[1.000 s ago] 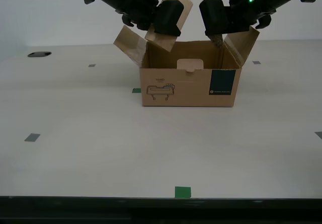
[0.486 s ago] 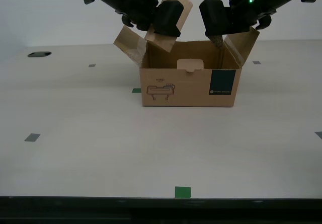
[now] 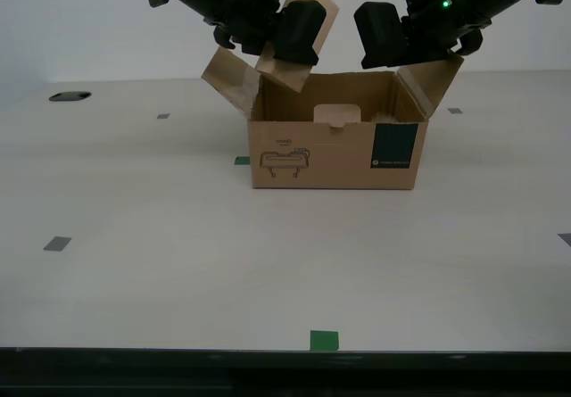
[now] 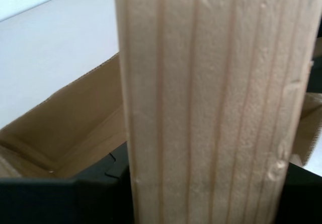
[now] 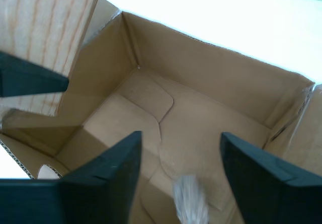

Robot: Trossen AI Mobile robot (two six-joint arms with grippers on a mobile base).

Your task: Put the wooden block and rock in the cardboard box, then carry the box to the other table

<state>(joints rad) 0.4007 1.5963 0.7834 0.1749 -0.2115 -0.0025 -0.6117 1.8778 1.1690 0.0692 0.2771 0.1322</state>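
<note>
The cardboard box (image 3: pixel 335 152) stands open on the pale table, flaps up. Over its side at the exterior view's left, my second gripper (image 3: pixel 299 42) is shut on the wooden block (image 3: pixel 323 9), tilted above the rim. The block (image 4: pixel 211 103) fills the second wrist view. Over the side at the exterior view's right, my first gripper (image 3: pixel 382 56) hangs open. In the first wrist view its fingers (image 5: pixel 105 178) stand apart over the box floor (image 5: pixel 201 113), and the rock (image 5: pixel 190 206) is a grey blur low inside the box. The block (image 5: pixel 45 27) shows there too.
Green tape squares (image 3: pixel 324 340) (image 3: pixel 57 243) mark the table (image 3: pixel 178 263). A dark round hole (image 3: pixel 70 96) lies far back at the exterior view's left. The table's front edge runs along the bottom of the exterior view.
The rock that hung from my first gripper over the box's rim is gone from its jaws; the gripper has opened and risen slightly. My second gripper and the block have not moved.
</note>
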